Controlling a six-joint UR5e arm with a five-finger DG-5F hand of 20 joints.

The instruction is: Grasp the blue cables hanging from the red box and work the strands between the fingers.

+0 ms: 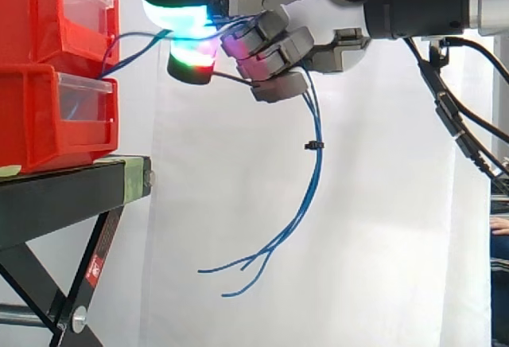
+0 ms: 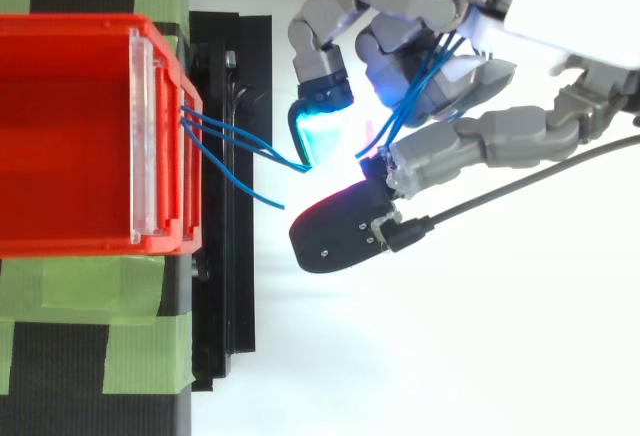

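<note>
Thin blue cables run out of the lower red box on the left, pass through my hand, and hang down in a bundle to loose ends. In the top view the blue cables leave the red box over its front edge and stretch right into my hand. My hand comes in from the right with its fingers curled round the strands, pads glowing cyan, green and red. A small black tie sits on the hanging bundle.
The lower red bin sits under the upper one on a black stand with green tape. A white curtain hangs behind. A person's hand shows at the far right edge.
</note>
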